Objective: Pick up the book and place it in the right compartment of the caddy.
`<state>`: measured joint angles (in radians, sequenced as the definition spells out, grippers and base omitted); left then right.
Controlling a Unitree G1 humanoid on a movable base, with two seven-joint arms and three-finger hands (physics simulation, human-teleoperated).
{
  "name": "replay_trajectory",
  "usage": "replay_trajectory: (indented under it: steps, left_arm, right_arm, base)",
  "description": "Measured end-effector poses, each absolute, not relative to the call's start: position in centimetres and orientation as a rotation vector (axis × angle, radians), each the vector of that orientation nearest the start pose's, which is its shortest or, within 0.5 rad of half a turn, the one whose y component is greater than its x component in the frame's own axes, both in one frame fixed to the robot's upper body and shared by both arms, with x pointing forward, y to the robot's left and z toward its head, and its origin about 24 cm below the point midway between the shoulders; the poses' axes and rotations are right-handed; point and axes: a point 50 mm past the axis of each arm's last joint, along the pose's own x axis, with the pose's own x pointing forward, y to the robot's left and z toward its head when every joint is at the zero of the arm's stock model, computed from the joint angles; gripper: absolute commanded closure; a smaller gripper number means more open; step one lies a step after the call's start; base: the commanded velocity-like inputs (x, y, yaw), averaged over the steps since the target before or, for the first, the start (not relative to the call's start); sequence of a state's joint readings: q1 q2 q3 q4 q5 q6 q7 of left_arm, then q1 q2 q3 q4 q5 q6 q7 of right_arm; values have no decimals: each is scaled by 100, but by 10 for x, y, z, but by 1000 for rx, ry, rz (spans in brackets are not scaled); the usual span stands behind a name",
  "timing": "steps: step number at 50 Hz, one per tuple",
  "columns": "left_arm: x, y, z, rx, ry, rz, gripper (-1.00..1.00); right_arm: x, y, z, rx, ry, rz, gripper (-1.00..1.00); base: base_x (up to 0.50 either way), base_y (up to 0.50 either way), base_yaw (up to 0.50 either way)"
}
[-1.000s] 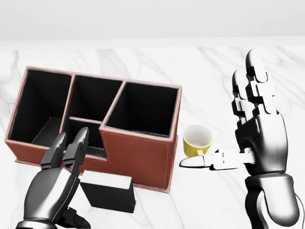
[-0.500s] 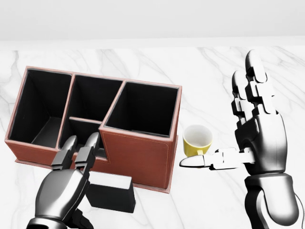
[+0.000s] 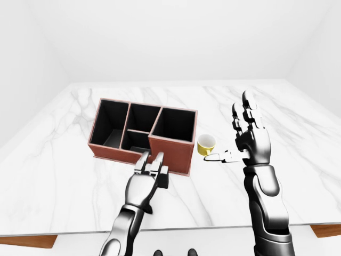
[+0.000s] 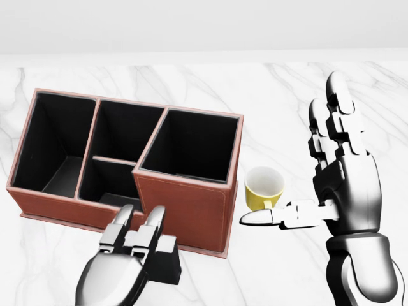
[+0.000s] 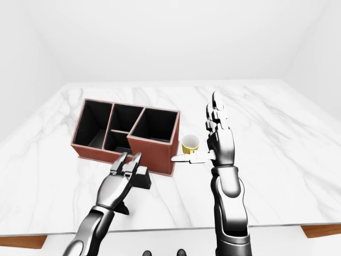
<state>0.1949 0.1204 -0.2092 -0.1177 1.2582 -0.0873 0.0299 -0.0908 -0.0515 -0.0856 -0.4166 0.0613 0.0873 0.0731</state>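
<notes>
Left hand's fingers spread over book, right hand splayed; left forearm only in eye views.

book: black, small block, lying on the white marble bench, just below the caddy's lower wall in the head view, near its right compartment. Mostly covered by the left hand, only its right end shows.
caddy: brown leather outside, black inside, upright, four open compartments; right one largest.
</notes>
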Motion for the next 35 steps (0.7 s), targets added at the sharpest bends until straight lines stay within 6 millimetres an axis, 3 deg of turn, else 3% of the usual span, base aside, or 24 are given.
replay_trajectory:
  steps: [15, 35]
  left_arm:
    - [190, 94, 18, 1360, -210, -335, -100]
    - [193, 90, 16, 1355, -225, -338, -100]
  right_arm:
    - [251, -164, 150, -12, -414, 34, -100]
    - [252, -164, 150, -8, -412, 34, -100]
  base:
    - [0, 0, 0]
    - [0, 0, 0]
